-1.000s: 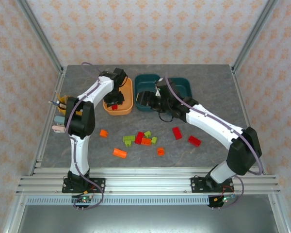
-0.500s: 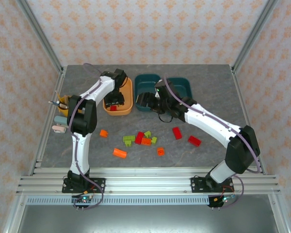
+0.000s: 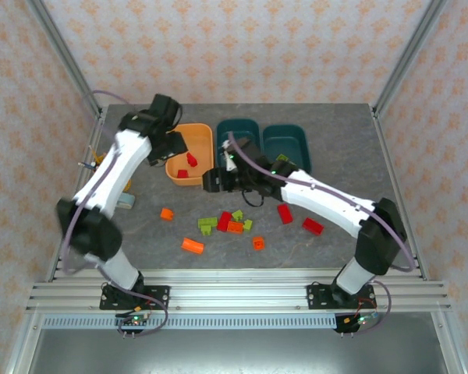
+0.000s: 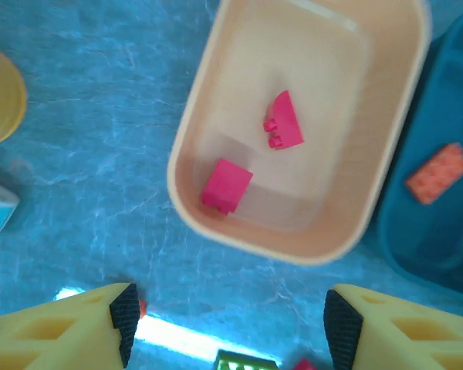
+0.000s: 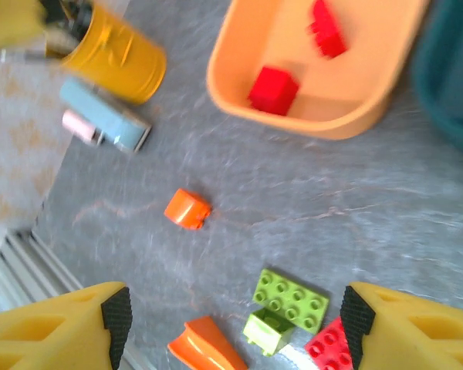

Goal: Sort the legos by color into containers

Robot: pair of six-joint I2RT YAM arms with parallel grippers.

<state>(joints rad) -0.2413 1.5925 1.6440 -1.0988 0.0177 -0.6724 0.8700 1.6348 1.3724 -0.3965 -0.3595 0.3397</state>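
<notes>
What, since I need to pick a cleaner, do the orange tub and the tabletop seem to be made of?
The orange tub looks like thin moulded plastic, smooth and semi-glossy: its walls seem slightly translucent, with rounded corners. The tabletop is grey, veined like stone and fairly matte. It could be a laminate or a printed mat; the look leaves that open.

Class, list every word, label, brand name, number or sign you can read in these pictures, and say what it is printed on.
No text can be read on anything here.
Light orange tub, middle teal tub, end teal tub, legos: plain, no lettering.
Yellow cup: faint marks on its side, too blurred to tell whether they are writing.
</notes>
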